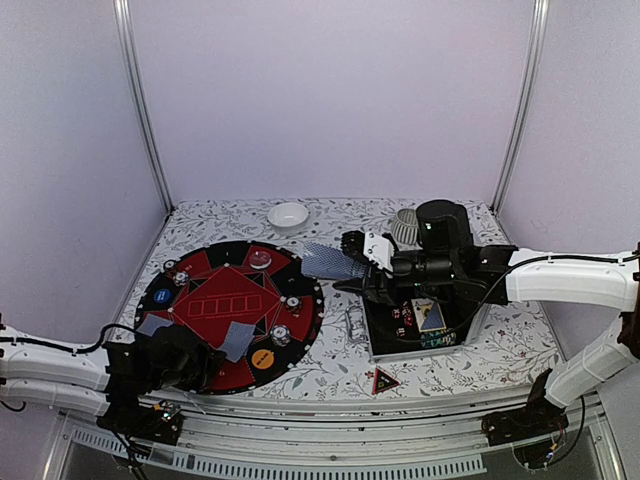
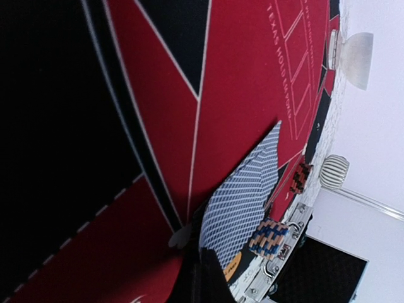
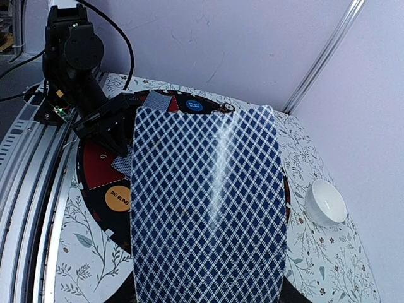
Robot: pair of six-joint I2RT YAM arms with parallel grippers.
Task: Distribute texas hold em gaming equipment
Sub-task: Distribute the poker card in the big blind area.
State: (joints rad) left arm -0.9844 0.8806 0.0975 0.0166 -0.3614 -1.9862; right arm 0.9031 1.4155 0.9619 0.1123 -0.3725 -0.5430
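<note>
Over the right rim of the round red-and-black felt mat, my right gripper holds a deck of grey-blue patterned-back playing cards by its edge, held level, presumably for dealing; left gripper is closed on a playing card, likely to lay it on the mat; count: one deck in the right gripper, one card in the left gripper and one lying on the mat; one orange disc; one blue disc.
</note>
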